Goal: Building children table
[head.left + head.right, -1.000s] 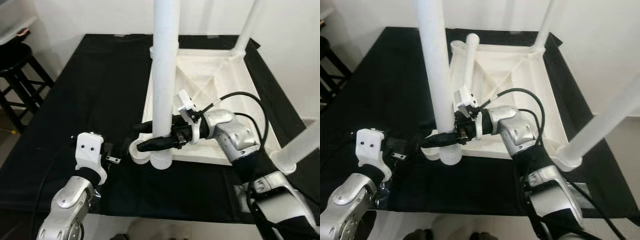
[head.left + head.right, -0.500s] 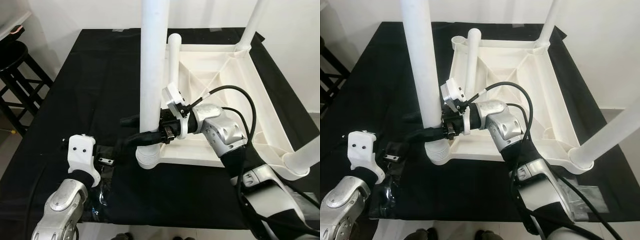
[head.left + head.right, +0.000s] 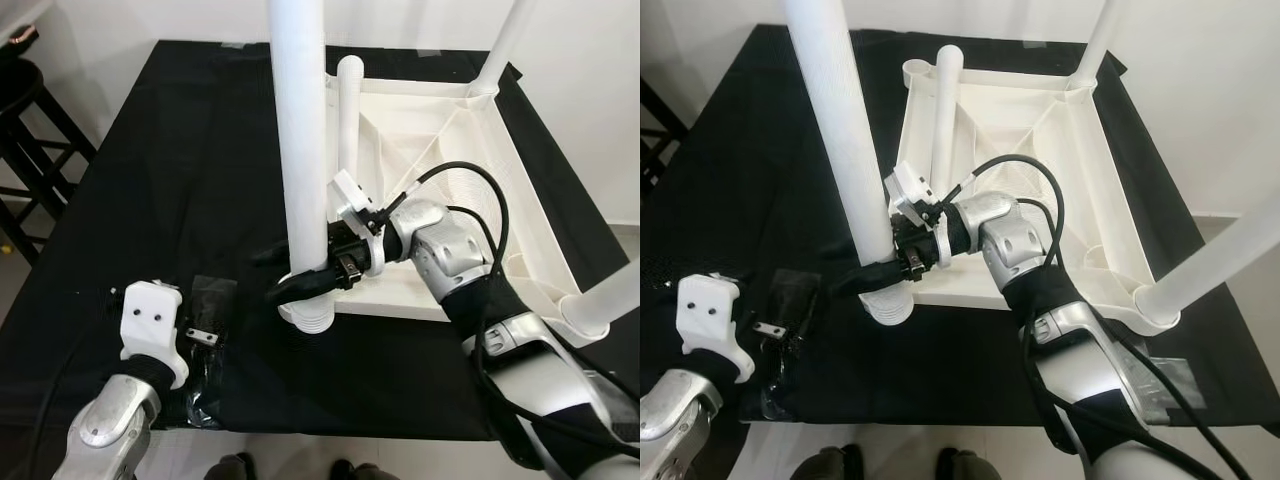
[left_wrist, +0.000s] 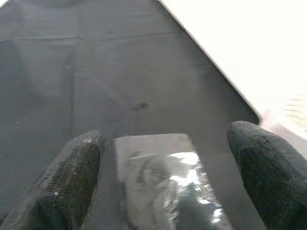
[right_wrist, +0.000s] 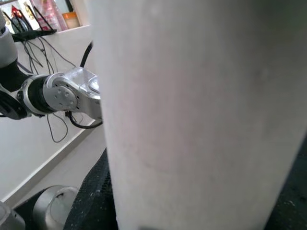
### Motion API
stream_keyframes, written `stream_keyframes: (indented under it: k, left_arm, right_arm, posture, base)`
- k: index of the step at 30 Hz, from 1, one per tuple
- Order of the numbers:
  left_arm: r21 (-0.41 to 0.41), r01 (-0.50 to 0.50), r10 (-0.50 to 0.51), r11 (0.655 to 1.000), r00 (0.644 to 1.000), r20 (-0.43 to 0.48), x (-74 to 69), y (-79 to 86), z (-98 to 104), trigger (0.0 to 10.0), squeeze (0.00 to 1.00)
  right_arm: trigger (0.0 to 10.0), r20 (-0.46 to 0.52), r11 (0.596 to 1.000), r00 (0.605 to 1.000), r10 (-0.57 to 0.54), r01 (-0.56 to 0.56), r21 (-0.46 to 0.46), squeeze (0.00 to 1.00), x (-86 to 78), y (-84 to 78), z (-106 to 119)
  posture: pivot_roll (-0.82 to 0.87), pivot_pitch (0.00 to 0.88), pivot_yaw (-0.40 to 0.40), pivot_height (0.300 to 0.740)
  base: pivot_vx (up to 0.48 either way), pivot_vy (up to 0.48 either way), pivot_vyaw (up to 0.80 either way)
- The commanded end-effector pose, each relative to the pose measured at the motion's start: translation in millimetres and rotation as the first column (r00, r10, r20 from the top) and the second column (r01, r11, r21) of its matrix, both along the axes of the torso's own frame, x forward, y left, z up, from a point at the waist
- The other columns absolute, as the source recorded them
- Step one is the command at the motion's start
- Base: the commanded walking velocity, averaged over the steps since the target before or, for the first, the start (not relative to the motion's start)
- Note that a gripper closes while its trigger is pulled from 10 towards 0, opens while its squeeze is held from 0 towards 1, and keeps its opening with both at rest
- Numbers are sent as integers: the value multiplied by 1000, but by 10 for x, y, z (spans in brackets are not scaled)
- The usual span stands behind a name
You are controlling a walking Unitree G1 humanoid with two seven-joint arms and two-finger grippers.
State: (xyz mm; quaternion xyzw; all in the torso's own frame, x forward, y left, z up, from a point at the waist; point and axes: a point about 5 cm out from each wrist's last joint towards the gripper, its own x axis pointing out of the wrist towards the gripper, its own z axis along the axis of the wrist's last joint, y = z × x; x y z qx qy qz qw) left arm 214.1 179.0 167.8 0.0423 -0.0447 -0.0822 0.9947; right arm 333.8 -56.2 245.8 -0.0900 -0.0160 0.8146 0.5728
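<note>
The white children's table (image 3: pixel 440 140) lies upside down on a black cloth (image 3: pixel 190 150). Two legs stand upright at its right corners (image 3: pixel 505 45), (image 3: pixel 612 298). A third white leg (image 3: pixel 300 120) stands at the near left corner, its ribbed base (image 3: pixel 315 318) showing. My right gripper (image 3: pixel 285 272) is shut on this leg just above the base; the leg (image 5: pixel 201 110) is close against the right wrist camera. A loose leg (image 3: pixel 350 110) lies inside the table. My left gripper (image 4: pixel 163 167) hangs open over a clear plastic bag (image 4: pixel 163 191) to the left of the table.
A small metal bracket (image 3: pixel 200 335) is part of my left gripper. A dark stool (image 3: pixel 25 110) stands off the cloth at the far left. A white wall runs behind. Bare black cloth lies left of the table.
The head view has shifted. My right gripper keeps its hold on the near left leg. My left arm has drifted a little away from the table's corner.
</note>
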Motion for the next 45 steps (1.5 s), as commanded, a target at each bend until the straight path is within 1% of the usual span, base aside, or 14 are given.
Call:
stream_keyframes:
  k: [1,3,5,12,17,20,22,25,28,32,36,41,45]
  left_arm:
    - [-7,66,-66,998,998,16,-96,-86,0,10000,0]
    - [-7,66,-66,998,998,16,-96,-86,0,10000,0]
    - [7,106,-106,994,994,21,-153,-142,-5,10000,0]
    - [3,121,-121,993,992,19,-208,-192,-1,10000,0]
    - [-1,113,-113,994,993,19,-252,-205,-2,10000,0]
    - [-2,112,-112,994,994,20,-256,-204,-2,10000,0]
    - [-2,110,-110,994,994,22,-268,-205,0,10000,0]
    - [-2,110,-110,994,994,22,-272,-206,2,10000,0]
    - [-2,107,-107,994,994,21,-282,-208,1,10000,0]
    - [-2,107,-107,994,994,20,-287,-212,1,10000,0]
    - [-2,105,-105,994,994,19,-287,-214,-2,10000,0]
    - [0,105,-105,995,994,17,-282,-211,-6,10000,0]
    - [2,104,-104,995,994,16,-268,-201,-9,10000,0]
  right_arm:
    - [10000,-19,1000,1000,3,-4,-24,0,18,9,-66]
    - [10000,-19,1000,1000,3,-4,-24,0,18,9,-66]
    - [10000,-27,1000,1000,-12,12,-25,0,64,9,-49]
    - [10000,-36,999,999,-20,19,-31,0,101,21,-33]
    - [10000,-32,999,999,16,-18,-48,0,80,143,-52]
    - [10000,-30,998,999,23,-24,-51,0,76,164,-53]
    - [10000,-15,997,999,46,-47,-62,0,60,232,-44]
    - [10000,-9,996,998,55,-55,-66,0,56,256,-37]
    - [10000,27,993,997,74,-71,-95,0,45,298,-45]
    - [10000,48,991,996,72,-67,-113,0,56,294,-53]
    - [10000,80,988,995,63,-51,-143,0,77,251,-85]
    - [10000,88,988,994,58,-45,-145,0,81,223,-94]
    - [10000,75,990,995,66,-55,-133,0,48,160,-141]
  posture:
    - [89,274,-99,740]
    - [89,274,-99,740]
    - [90,288,-100,740]
    - [99,307,-115,740]
    - [106,319,-127,740]
    - [106,319,-127,740]
    - [113,326,-134,740]
    - [113,326,-134,740]
    - [111,329,-138,740]
    - [110,331,-137,740]
    - [108,331,-136,740]
    - [107,331,-134,740]
    - [105,327,-127,740]
  base:
    - [0,0,0]
    - [0,0,0]
    - [0,0,0]
    - [0,0,0]
    - [0,0,0]
    - [0,0,0]
    - [0,0,0]
    - [0,0,0]
    - [0,0,0]
    - [0,0,0]
    - [0,0,0]
    - [0,0,0]
    - [0,0,0]
